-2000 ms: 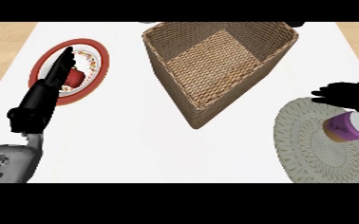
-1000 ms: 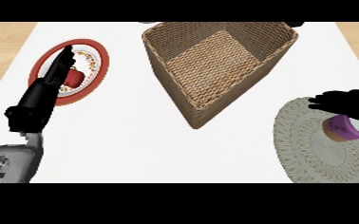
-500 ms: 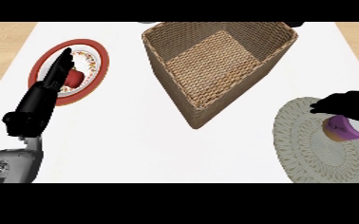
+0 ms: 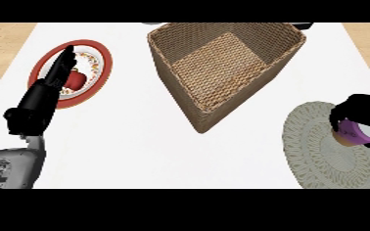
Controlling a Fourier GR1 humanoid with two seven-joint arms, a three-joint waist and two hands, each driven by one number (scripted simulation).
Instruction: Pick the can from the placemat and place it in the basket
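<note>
Right hand (image 4: 352,108) at 3 o'clock edge, fingers curled over purple can (image 4: 352,131), prob. gripping it; can stood on round grey placemat (image 4: 316,144). Wicker basket (image 4: 278,61) at 12. Left hand (image 4: 45,98) w/ straight fingers over red-rimmed plate (image 4: 99,73) at 9.

White counter (image 4: 123,147), with light wood showing past its far corners. Held a woven basket (image 4: 217,63) at the middle back, tapering to a corner toward the near side. Carried a red-rimmed plate (image 4: 98,73) at the left, well apart from the basket. Bore a round grey placemat (image 4: 318,147) at the right edge, near the basket's tapered corner but not touching it.
</note>
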